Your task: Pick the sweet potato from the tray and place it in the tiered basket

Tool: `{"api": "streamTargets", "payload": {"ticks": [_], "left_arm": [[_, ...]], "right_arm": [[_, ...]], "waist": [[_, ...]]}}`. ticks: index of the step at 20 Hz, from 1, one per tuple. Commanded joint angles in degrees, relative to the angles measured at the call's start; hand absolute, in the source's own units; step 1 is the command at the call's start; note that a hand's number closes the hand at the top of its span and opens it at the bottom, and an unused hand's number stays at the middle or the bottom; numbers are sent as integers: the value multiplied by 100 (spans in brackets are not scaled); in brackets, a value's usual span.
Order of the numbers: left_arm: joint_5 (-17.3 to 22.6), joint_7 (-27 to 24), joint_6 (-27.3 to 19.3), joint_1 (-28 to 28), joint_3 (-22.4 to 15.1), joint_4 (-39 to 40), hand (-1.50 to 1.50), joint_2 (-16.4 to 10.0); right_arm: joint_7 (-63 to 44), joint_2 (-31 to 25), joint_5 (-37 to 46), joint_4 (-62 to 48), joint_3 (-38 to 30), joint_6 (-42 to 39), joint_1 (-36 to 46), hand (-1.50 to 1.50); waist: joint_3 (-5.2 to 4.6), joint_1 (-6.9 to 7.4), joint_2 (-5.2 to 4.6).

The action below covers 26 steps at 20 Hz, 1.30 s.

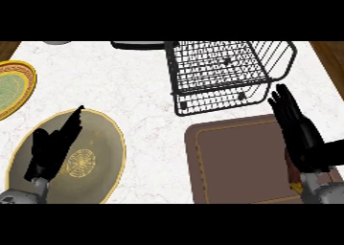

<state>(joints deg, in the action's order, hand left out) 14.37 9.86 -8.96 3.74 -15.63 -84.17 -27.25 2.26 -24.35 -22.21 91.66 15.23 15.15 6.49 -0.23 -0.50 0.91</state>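
The right hand [302,139] hangs over the tray [231,162], fingers straight, with the basket [224,67] just beyond its fingertips. An orange sliver of sweet potato [296,185] peeks from under its wrist. The left hand [51,150] rests open over a plate [97,162].

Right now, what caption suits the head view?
Open right hand over the tray near the wire basket; left hand over a plate.

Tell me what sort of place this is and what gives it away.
Probably a kitchen counter: a white marbled top, a black wire basket standing on it, a brown tray in front of that, and, at the left, a gold plate and a green-centred plate.
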Motion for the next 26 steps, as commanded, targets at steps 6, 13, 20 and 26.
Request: {"api": "streamTargets", "payload": {"ticks": [6, 13, 20, 26], "left_arm": [[-448, -734, -1007, 555, 405, -664, 0, 467], [-617, -961, -1232, 460, 92, -402, 0, 975], [-902, -1029, -1465, 576, -76, -295, 0, 1226], [-841, -864, -1394, 501, 2, -456, 0, 1065]], "right_arm": [[954, -475, -2593, -42, -2232, -2192, -76, 150], [-26, -415, -4487, -1155, -2470, -4373, -715, -150], [111, -2132, -4332, -2216, -3606, -7206, -1221, -150], [452, -3400, -2118, -1293, -4511, -7509, -1143, -150]], "waist": [[95, -177, -8], [74, -156, -113], [46, -134, -109], [35, -238, -27]]}}
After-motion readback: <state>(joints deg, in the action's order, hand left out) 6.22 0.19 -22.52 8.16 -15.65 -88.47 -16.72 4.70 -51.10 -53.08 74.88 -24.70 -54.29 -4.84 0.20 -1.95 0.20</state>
